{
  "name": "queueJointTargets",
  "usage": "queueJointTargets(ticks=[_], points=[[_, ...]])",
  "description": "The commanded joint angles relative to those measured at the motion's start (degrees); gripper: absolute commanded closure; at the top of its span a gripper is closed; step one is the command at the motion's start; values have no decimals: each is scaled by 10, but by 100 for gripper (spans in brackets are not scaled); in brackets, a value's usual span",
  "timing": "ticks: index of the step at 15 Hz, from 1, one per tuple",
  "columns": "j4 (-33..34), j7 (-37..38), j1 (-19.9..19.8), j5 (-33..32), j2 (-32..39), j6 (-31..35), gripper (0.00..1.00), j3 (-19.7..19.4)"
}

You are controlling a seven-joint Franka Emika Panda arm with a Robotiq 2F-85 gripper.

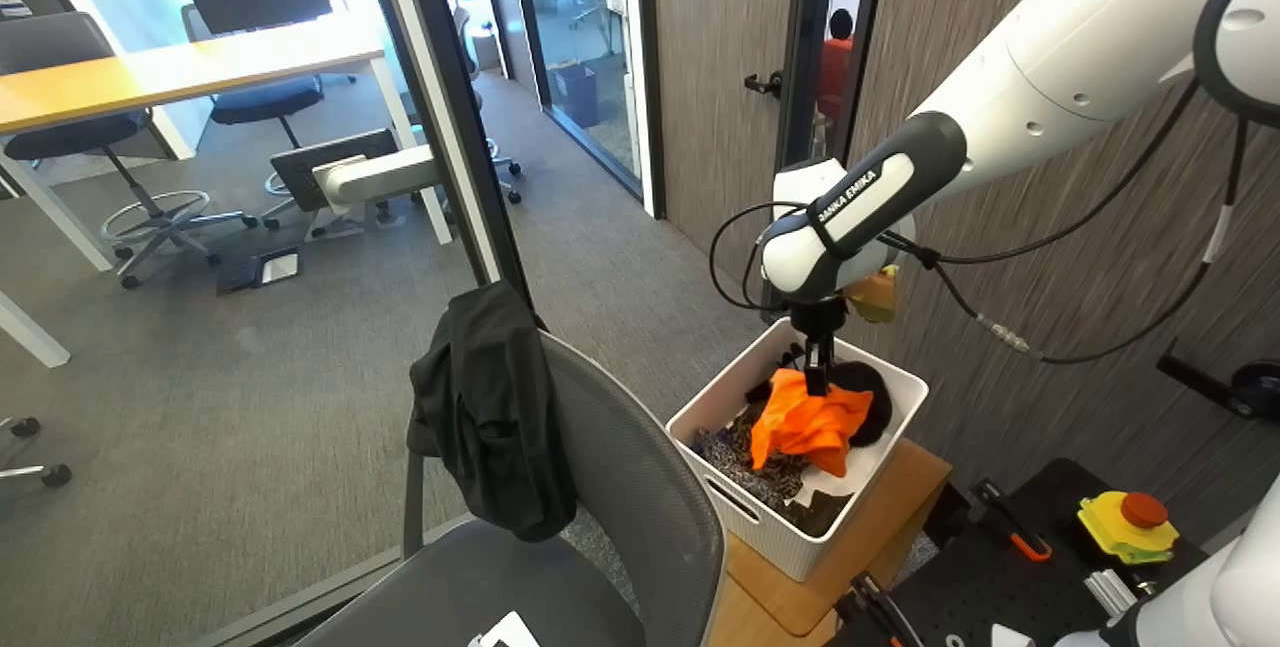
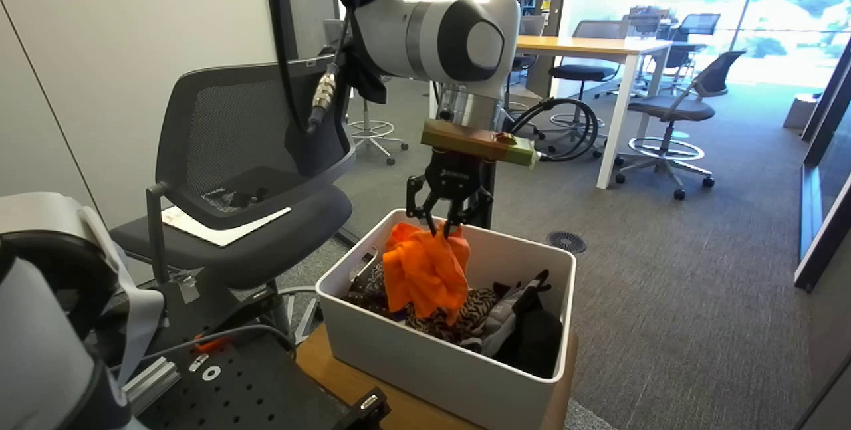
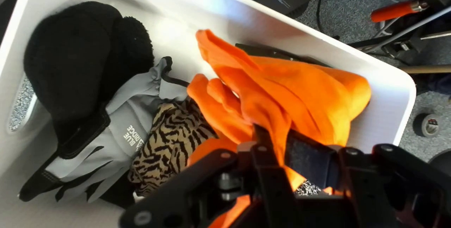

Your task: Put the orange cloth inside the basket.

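The orange cloth [image 1: 805, 422] hangs bunched from my gripper [image 1: 817, 382], inside the white basket [image 1: 765, 527]. In an exterior view the cloth [image 2: 425, 274] hangs below the fingertips [image 2: 440, 227], within the rim of the basket [image 2: 432, 363], over other fabrics. In the wrist view my gripper [image 3: 278, 147] is shut on a fold of the cloth [image 3: 306, 94], which passes between the two finger pads. The cloth spreads toward one end wall of the basket [image 3: 382, 122]. Whether its lower edge rests on the contents is hard to tell.
In the basket lie a black fuzzy item [image 3: 81, 59], a grey glove [image 3: 130, 118] and a tiger-print cloth [image 3: 172, 129]. The basket stands on a wooden surface [image 1: 890, 517]. A chair [image 1: 640, 457] with a black garment [image 1: 490, 407] stands beside it.
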Motion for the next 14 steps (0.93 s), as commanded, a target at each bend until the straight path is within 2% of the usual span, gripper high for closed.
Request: queueJointTargets(ticks=[1, 5, 8, 11, 14], points=[[2, -16, -3, 6, -5, 2, 56, 3], [-1, -20, -3, 0, -21, -3, 24, 1], [7, 6, 0, -9, -45, -31, 3, -8], [7, 32, -5, -5, -98, -72, 0, -22], [-20, 75, 0, -16, -186, -123, 0, -36]])
